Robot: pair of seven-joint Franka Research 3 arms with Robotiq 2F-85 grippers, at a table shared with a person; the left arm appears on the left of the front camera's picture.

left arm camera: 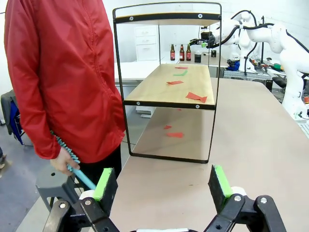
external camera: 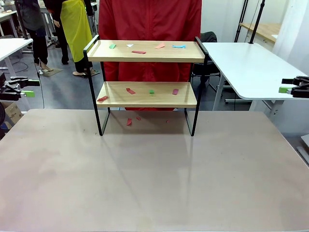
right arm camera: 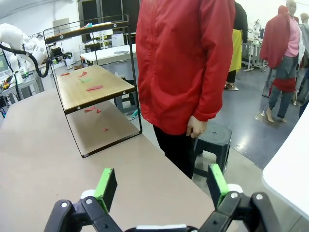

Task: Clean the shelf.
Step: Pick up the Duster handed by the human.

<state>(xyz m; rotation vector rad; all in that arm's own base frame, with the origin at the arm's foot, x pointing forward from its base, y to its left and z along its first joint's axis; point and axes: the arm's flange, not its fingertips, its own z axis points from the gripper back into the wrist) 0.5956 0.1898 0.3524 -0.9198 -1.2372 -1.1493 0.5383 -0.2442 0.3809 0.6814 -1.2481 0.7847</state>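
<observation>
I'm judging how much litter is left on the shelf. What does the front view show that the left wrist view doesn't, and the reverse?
Front view: the upper face of the shelf's top board, with green, white, red, pink and blue paper scraps. Left wrist view: the person's hand gripping a teal handle; the top board is edge-on there. Both: red and green scraps on the lower board, a few red scraps on the table beneath, and the person's red jacket.

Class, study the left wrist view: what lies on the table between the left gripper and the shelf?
Nothing: in the left wrist view, bare beige tabletop runs from the left gripper to the shelf; red scraps begin under it.
</observation>
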